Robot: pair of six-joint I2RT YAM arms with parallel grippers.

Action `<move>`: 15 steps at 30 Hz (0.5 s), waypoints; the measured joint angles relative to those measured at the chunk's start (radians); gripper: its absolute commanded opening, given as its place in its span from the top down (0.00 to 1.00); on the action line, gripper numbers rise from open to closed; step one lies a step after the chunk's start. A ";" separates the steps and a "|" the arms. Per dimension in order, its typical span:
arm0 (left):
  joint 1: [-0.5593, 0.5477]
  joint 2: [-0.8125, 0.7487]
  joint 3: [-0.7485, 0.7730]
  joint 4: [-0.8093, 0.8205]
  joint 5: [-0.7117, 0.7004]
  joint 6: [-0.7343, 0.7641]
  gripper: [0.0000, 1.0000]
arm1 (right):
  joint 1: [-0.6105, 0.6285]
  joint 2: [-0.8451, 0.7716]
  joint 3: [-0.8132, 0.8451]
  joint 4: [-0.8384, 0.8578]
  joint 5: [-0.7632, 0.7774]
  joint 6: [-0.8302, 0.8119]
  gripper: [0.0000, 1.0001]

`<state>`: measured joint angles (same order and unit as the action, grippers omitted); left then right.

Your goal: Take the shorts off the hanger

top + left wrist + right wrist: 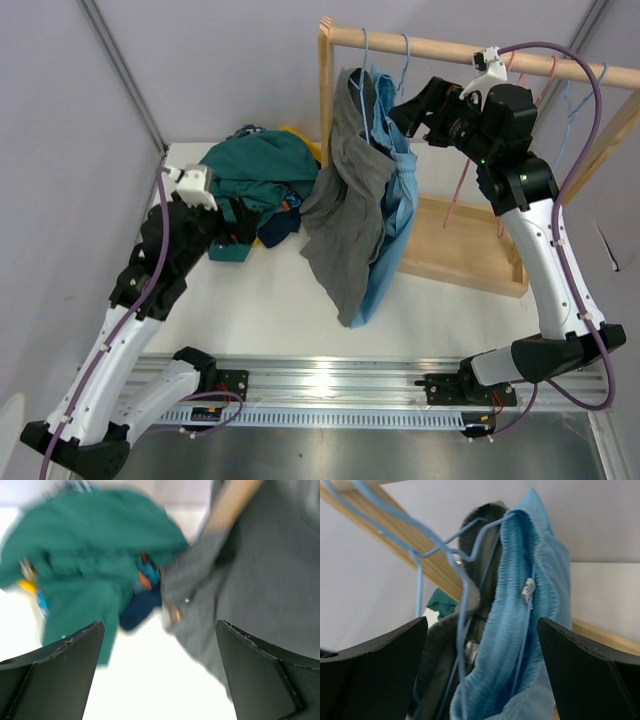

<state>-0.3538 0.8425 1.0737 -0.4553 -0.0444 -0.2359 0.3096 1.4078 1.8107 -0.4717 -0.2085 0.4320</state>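
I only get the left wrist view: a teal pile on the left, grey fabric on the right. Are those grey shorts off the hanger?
Observer: No. The grey shorts hang from the blue wire hangers on the wooden rail.
Operator: Anything else hanging up there?
Observer: The light blue shorts hang against them, on the right.
Operator: Where is the right arm?
Observer: The right end effector is raised at the light blue waistband, open and gripping nothing.
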 measured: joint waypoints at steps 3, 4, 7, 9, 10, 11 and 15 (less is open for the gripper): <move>-0.037 -0.091 -0.100 -0.029 0.000 0.000 0.01 | 0.002 0.018 0.000 0.000 0.032 -0.008 0.14; -0.041 -0.117 -0.129 -0.037 0.000 0.000 0.01 | 0.004 0.018 0.000 0.002 0.040 -0.010 0.23; -0.043 -0.179 -0.196 -0.046 -0.005 0.001 0.01 | 0.014 0.017 -0.005 0.034 0.063 -0.012 0.57; -0.043 -0.204 -0.225 -0.047 -0.005 0.001 0.01 | 0.020 0.018 -0.015 0.051 0.073 -0.005 0.67; -0.043 -0.212 -0.233 -0.048 -0.005 0.001 0.01 | 0.023 0.018 -0.018 0.057 0.076 -0.003 0.69; -0.043 -0.217 -0.242 -0.047 -0.005 0.001 0.01 | 0.025 0.018 -0.023 0.061 0.079 -0.001 0.72; -0.043 -0.212 -0.252 -0.040 -0.005 0.001 0.01 | 0.032 0.019 -0.030 0.065 0.087 0.001 0.78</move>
<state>-0.3973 0.6304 0.8219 -0.4953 -0.0490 -0.2352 0.3412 1.4265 1.7805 -0.4068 -0.1219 0.4328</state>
